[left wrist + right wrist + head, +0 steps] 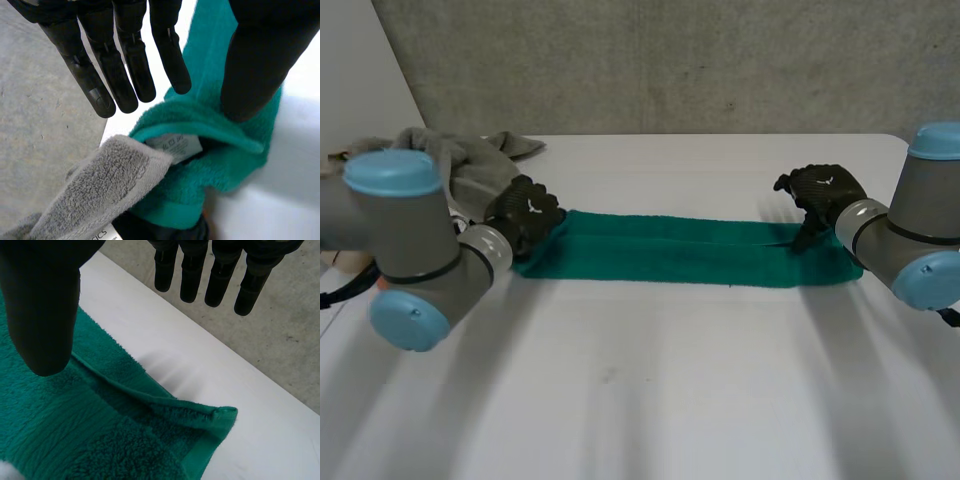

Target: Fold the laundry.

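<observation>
While the green towel (680,250) lies strip-folded on the table (650,400), your left hand (525,212) and right hand (823,193) sit at its ends, fingers straight, nothing held. Likely next: pinch one end, fold across.

Green towel (680,250) fluffy terry cloth; grey towel (470,162) plush terry; table (670,400) smooth matt white.
</observation>
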### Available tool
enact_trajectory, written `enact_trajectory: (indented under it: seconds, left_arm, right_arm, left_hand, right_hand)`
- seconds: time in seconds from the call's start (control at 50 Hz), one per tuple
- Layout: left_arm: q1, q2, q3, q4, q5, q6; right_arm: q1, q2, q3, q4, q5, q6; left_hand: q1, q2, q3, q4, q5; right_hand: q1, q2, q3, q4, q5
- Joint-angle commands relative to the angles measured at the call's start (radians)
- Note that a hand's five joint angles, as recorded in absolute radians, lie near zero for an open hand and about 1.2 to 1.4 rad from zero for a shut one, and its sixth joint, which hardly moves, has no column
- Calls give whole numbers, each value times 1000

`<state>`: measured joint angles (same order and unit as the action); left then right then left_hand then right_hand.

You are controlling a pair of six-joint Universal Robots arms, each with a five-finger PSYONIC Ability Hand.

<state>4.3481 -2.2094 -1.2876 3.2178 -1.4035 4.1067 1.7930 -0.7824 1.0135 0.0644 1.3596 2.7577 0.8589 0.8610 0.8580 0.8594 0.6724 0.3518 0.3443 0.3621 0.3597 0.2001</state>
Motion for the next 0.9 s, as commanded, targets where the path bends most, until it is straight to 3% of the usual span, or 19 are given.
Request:
enact_trajectory:
  seconds: [0.02,0.4,0.46,0.5,0.58,0.66,0.74,0.9]
  left_arm:
    - [4,-116,46,80,26,156]
    - [-4,-248,220,11,-6,201]
    - [-2,-295,280,2,-12,221]
    - [-1,-309,310,-4,-20,237]
    - [-2,-287,356,-29,-66,236]
    - [-24,-166,326,-44,-60,131]
    - [-41,24,288,-62,-45,-98]
    - [-22,195,307,-148,6,-369]
  right_arm:
    - [0,3,8,-2,0,-7]
    - [-3,12,23,-12,3,-21]
    - [0,15,25,-20,4,-21]
    - [0,17,23,-20,4,-21]
    - [-4,9,22,-25,16,-21]
    - [-14,-11,17,-23,39,-13]
    - [-17,-49,5,-11,39,5]
    - [-15,-72,-74,63,26,63]
  left_hand:
    - [109,107,110,109,121]
    - [-29,-31,-28,-30,-17]
    - [170,168,171,169,182]
    - [535,533,536,535,547]
    - [537,535,538,537,549]
    - [537,535,538,537,549]
    - [537,535,538,537,549]
    - [537,535,538,537,549]
  right_hand:
    - [69,77,59,61,46]
    - [69,77,59,61,46]
    - [69,77,59,61,46]
    - [69,77,59,61,46]
    - [78,86,68,70,55]
    - [75,83,65,67,52]
    - [34,42,24,27,12]
    - [-66,-58,-76,-73,-88]
